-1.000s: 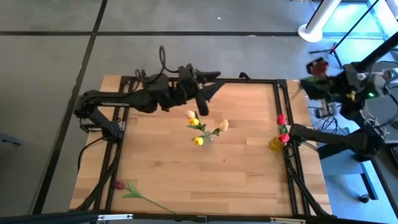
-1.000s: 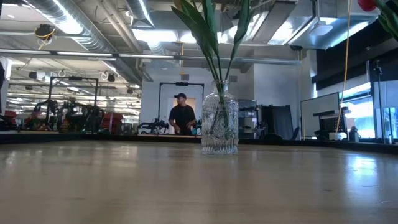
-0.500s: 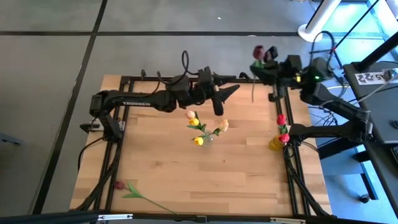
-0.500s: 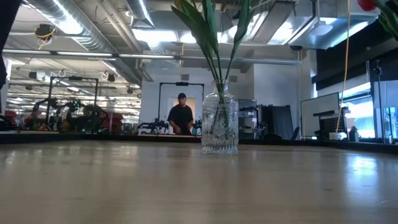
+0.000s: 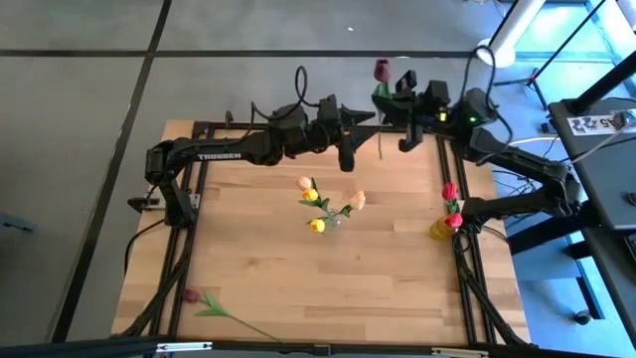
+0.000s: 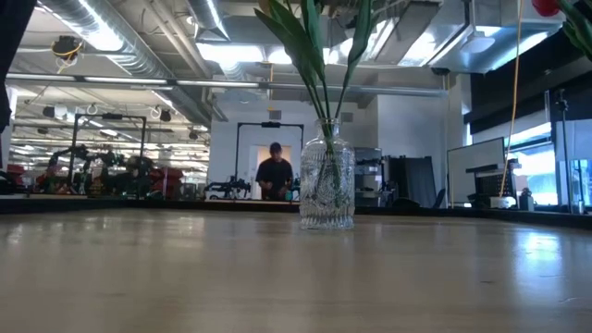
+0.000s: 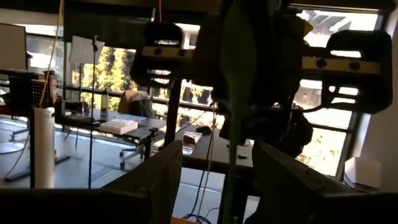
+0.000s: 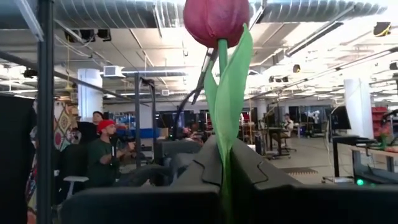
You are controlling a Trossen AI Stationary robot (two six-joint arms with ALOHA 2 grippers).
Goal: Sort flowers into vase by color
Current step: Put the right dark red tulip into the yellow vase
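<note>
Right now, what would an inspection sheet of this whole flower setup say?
Surface: wooden table, black frame.
Job's things: clear vase with yellow and peach tulips mid-table; yellow vase with red tulips at right edge; maroon tulip held; another flower lying near corner.
Clutter: nothing seen.
Grippers: right gripper shut on the maroon tulip's stem; left gripper open, facing it.
Cables: along frame.
Surroundings: person behind.

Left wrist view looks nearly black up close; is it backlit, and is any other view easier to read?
Left wrist view: bright windows behind turn the flower stem and left gripper into silhouettes. Right wrist view: evenly lit, maroon tulip sharp. High view: glare at the top right corner.
</note>
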